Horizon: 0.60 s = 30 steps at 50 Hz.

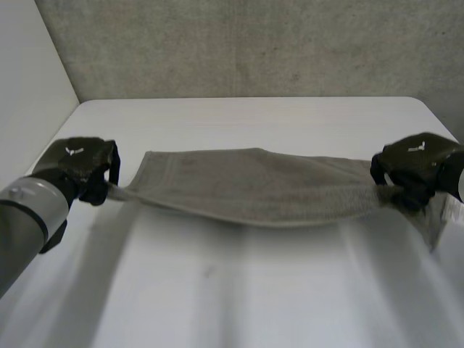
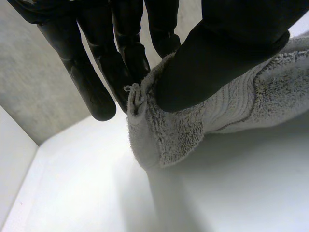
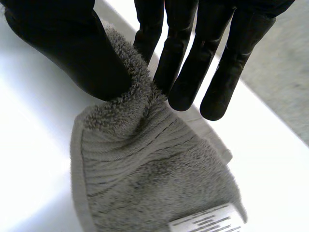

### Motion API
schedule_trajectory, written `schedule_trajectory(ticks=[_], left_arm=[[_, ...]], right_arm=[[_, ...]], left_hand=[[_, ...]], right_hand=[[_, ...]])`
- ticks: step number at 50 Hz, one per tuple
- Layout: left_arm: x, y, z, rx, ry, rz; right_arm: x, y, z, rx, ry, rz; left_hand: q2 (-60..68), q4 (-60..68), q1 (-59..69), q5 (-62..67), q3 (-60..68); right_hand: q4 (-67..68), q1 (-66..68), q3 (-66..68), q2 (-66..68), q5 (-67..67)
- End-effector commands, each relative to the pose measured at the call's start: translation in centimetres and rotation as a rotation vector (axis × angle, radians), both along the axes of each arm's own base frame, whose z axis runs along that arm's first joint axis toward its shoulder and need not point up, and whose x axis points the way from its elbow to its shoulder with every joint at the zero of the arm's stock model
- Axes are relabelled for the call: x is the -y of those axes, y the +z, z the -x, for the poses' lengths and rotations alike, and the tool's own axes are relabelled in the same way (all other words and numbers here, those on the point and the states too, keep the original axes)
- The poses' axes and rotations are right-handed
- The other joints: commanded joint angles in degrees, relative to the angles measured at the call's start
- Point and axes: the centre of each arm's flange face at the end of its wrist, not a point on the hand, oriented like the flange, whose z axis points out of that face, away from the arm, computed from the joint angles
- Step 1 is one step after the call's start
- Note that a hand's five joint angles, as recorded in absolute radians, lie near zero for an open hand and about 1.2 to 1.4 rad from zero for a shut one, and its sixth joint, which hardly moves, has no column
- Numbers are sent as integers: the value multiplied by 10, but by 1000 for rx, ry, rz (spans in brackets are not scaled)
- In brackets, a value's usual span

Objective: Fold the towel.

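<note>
A grey towel [image 1: 254, 188] hangs stretched between my two hands above the white table [image 1: 239, 290], sagging a little in the middle. My left hand [image 1: 85, 168] holds its left end; in the left wrist view the thumb [image 2: 217, 53] pinches the towel's corner [image 2: 159, 130] against the fingers [image 2: 128, 53]. My right hand [image 1: 415, 168] holds the right end; in the right wrist view the thumb [image 3: 72, 53] presses the towel [image 3: 145, 174] against the fingers [image 3: 193, 58]. A white care label [image 3: 205, 222] shows on the towel below that hand.
A grey concrete wall [image 1: 254, 43] stands behind the table's far edge. A pale side wall [image 1: 29, 80] runs along the left. The table's right far corner [image 1: 428, 109] is rounded.
</note>
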Motion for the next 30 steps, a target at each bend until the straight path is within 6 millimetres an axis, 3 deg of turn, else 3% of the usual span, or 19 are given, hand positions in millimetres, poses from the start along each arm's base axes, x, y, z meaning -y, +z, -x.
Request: schedule_trajectory(ticks=[1, 5, 8, 10, 11, 12, 13, 14, 15, 16, 18, 19, 20, 21, 22, 23, 24, 26, 30], left_arm=[[-9, -44, 1, 140, -48, -135], [-2, -66, 4, 195, -67, -190], [11, -78, 13, 207, -83, -188], [32, -81, 22, 196, -87, -150], [32, -81, 22, 196, -87, -149], [46, -76, 28, 178, -85, -102], [46, -76, 28, 178, -85, -102], [61, -66, 34, 152, -82, -37], [78, -51, 42, 122, -78, 48], [78, -51, 42, 121, -77, 49], [106, -6, 60, 25, -73, 256], [106, -6, 60, 25, -73, 257], [117, 22, 65, -43, -64, 363], [117, 22, 65, -44, -64, 365], [126, 50, 68, -117, -56, 466], [131, 76, 70, -195, -50, 556], [131, 76, 70, -196, -50, 557], [133, 115, 68, -322, -32, 679], [129, 135, 63, -387, -17, 727]], right_arm=[[-9, -29, -1, -127, 76, -94], [-2, -63, -3, -205, 110, -195], [3, -70, -5, -232, 111, -196], [22, -73, -18, -264, 105, -126], [22, -73, -18, -264, 105, -126], [35, -72, -26, -267, 100, -61], [52, -67, -32, -259, 77, 26], [52, -67, -32, -259, 76, 27], [71, -56, -38, -234, 46, 133], [71, -56, -38, -234, 46, 134], [105, -21, -49, -129, -25, 384], [105, -21, -49, -128, -25, 385], [118, 2, -55, -57, -52, 521], [125, 27, -61, 20, -65, 662], [125, 27, -61, 21, -65, 663], [129, 51, -63, 93, -79, 792], [129, 51, -63, 94, -79, 793], [123, 96, -63, 206, -94, 1011], [113, 110, -61, 234, -83, 1072]], left_hand=[[102, 103, 112, 106, 103], [102, 103, 112, 106, 103], [102, 103, 112, 106, 103], [102, 103, 112, 106, 103], [102, 103, 112, 106, 103], [102, 103, 112, 106, 103], [102, 103, 112, 106, 103], [102, 103, 112, 106, 103], [102, 103, 112, 106, 103], [102, 103, 112, 106, 103], [102, 103, 112, 106, 103], [102, 103, 112, 106, 103], [102, 103, 112, 106, 103], [102, 103, 112, 106, 103], [102, 103, 112, 106, 103], [102, 103, 112, 106, 103], [102, 103, 112, 106, 103], [102, 103, 112, 106, 103], [102, 103, 112, 106, 103]], right_hand=[[117, 39, 119, 124, 146], [117, 39, 119, 124, 146], [117, 39, 119, 124, 146], [117, 39, 119, 124, 146], [117, 39, 119, 124, 146], [117, 39, 119, 124, 146], [117, 39, 119, 124, 146], [117, 39, 119, 124, 146], [117, 39, 119, 124, 146], [117, 39, 119, 124, 146], [117, 39, 119, 124, 146], [117, 39, 119, 124, 146], [117, 39, 119, 124, 146], [117, 39, 119, 124, 146], [117, 39, 119, 124, 146], [117, 39, 119, 124, 146], [117, 39, 119, 124, 146], [117, 39, 119, 124, 146], [117, 39, 119, 124, 146]])
